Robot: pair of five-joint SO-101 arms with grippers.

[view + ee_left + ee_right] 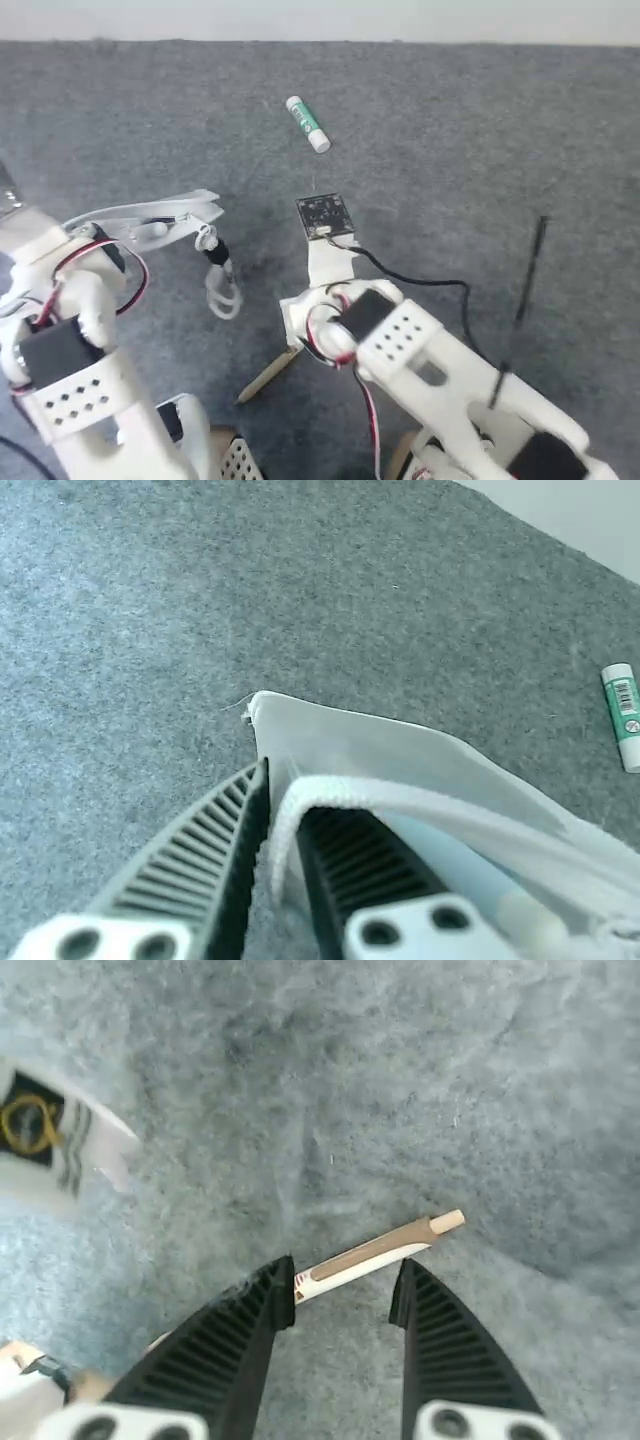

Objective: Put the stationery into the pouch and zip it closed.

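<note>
My left pincer (281, 794) is clamped on the rim of the white pouch (400, 750), one ribbed finger on the outside of the fabric and the other tucked inside the mouth. From above, the pouch (150, 215) stretches out sideways from my left arm, and a clear loop (222, 290) hangs from its far end. My right pincer (345, 1275) is open to a middling width and points down at the grey table (480, 130), gripping nothing. A brown and white pen (370, 1253) lies flat on the table between its two tips, with the white end right by one finger. Seen from above, that pen (268, 375) sticks out from under my right arm. A green and white glue stick (307, 124) lies by itself near the far edge of the table, well apart from both arms.
</note>
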